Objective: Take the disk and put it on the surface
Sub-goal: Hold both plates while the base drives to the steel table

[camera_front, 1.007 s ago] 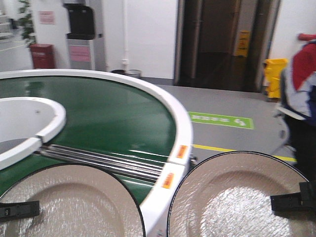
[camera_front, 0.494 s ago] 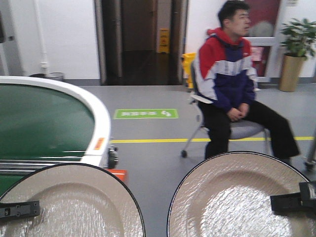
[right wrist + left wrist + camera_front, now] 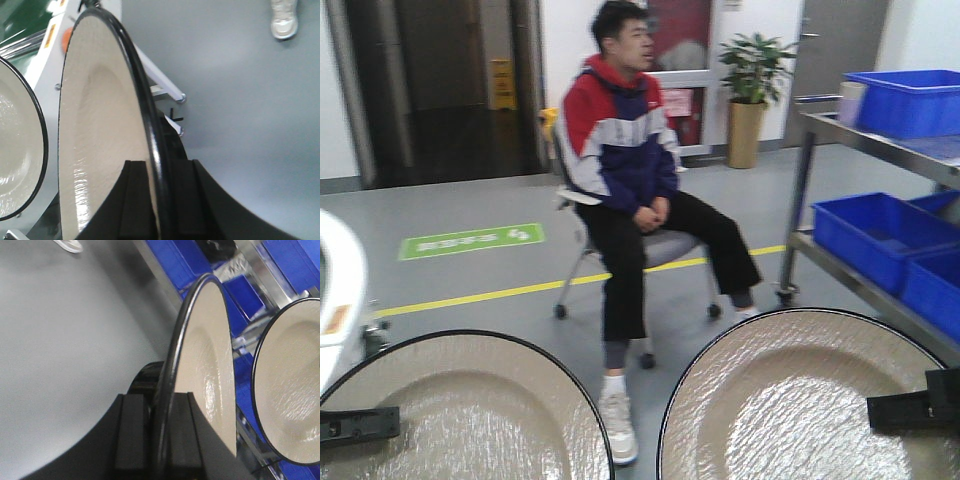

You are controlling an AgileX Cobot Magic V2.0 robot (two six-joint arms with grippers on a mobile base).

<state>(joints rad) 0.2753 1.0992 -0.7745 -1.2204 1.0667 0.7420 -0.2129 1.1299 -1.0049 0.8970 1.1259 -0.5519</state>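
Left gripper (image 3: 157, 440) clamped on the rim of the left disk (image 3: 460, 400); right gripper (image 3: 160, 200) likewise on the right disk (image 3: 790, 400). Disks carried side by side, near but not touching: cream, glossy rippled centre, thin black rim.
Change: front view has swung right. Conveyor (image 3: 338, 280) nearly out of frame, seated person (image 3: 620, 170) now centre, blue bins (image 3: 875, 235) come in.
Judgement: grab done, base turning toward placement; surface not in view

Bottom edge crops left disk (image 3: 470, 400) and right disk (image 3: 790, 400)
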